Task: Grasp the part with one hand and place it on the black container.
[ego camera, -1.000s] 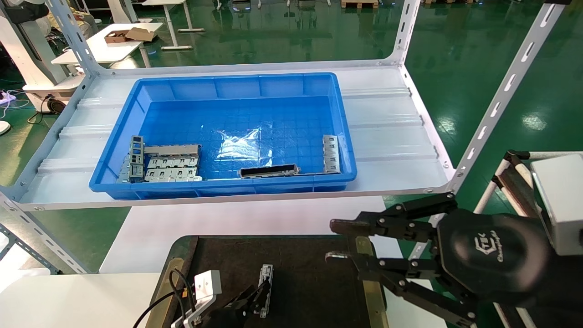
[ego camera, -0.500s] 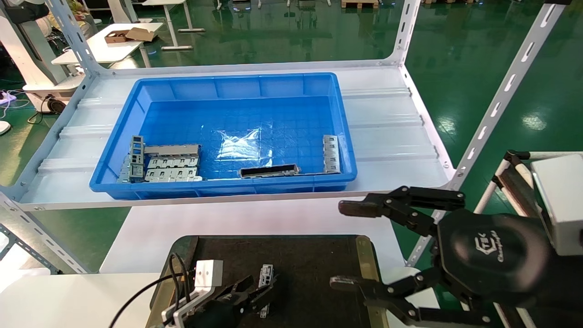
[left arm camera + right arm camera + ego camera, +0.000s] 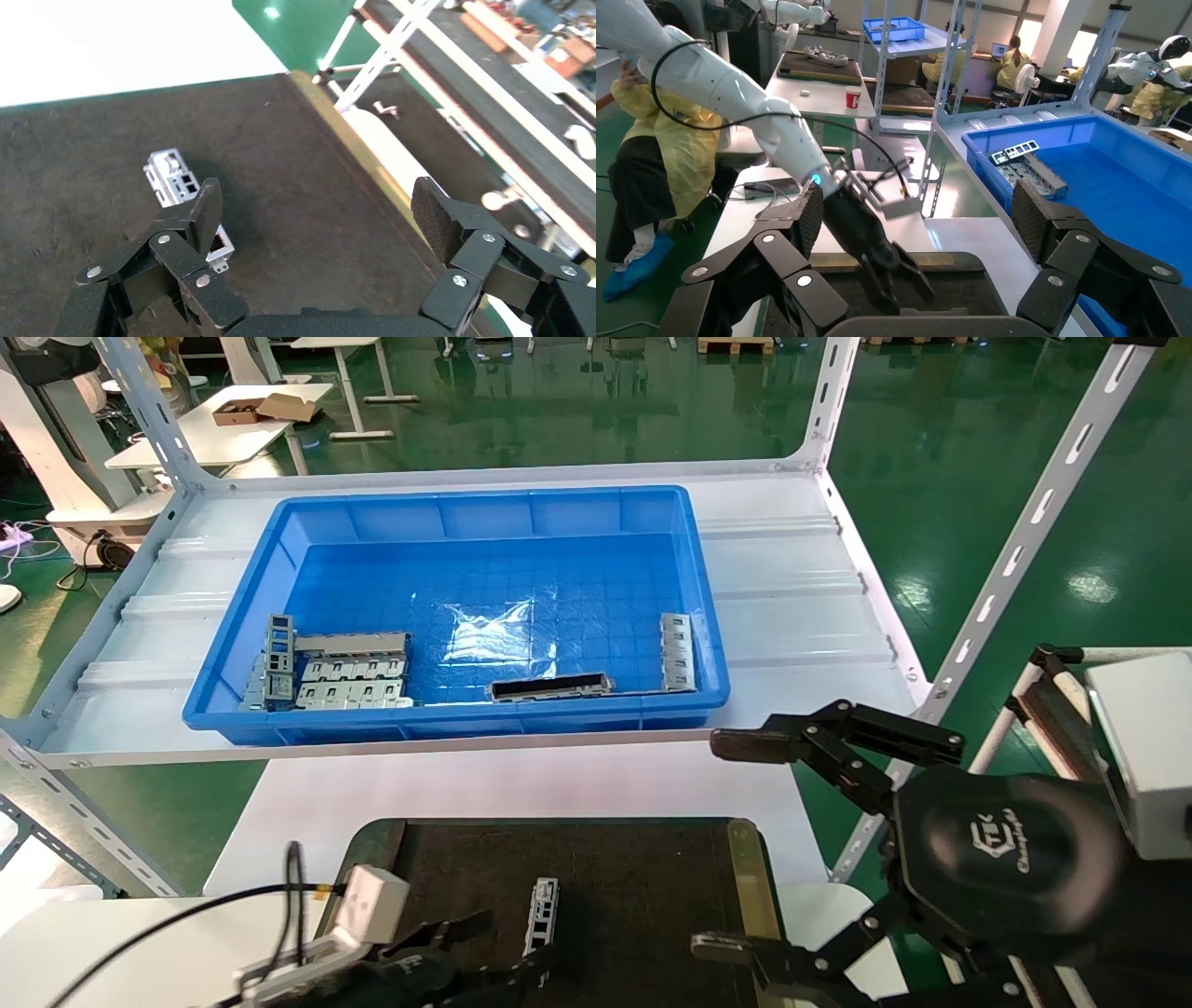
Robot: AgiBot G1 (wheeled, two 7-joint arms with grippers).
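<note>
1. On the black container (image 3: pixel 633 877) the part (image 3: pixel 542 915) lay flat, free of any grip.
2. Just in front of it the left gripper (image 3: pixel 316 217) stood wide open, holding nothing.
3. Beside the container's right rail (image 3: pixel 750 877), the right gripper (image 3: pixel 736 845) hung spread wide, empty.

Around me the floor (image 3: pixel 596 407) is glossy green, mirroring ceiling lights. A pale metal rack (image 3: pixel 792 570) with slotted uprights fills the middle of my head view. At upper left stands a white table (image 3: pixel 233 426) carrying a cardboard box (image 3: pixel 265 408). A white tabletop (image 3: pixel 503 794) lies below the shelf. In my right wrist view, workers in yellow coats (image 3: pixel 673 151) sit nearby.
</note>
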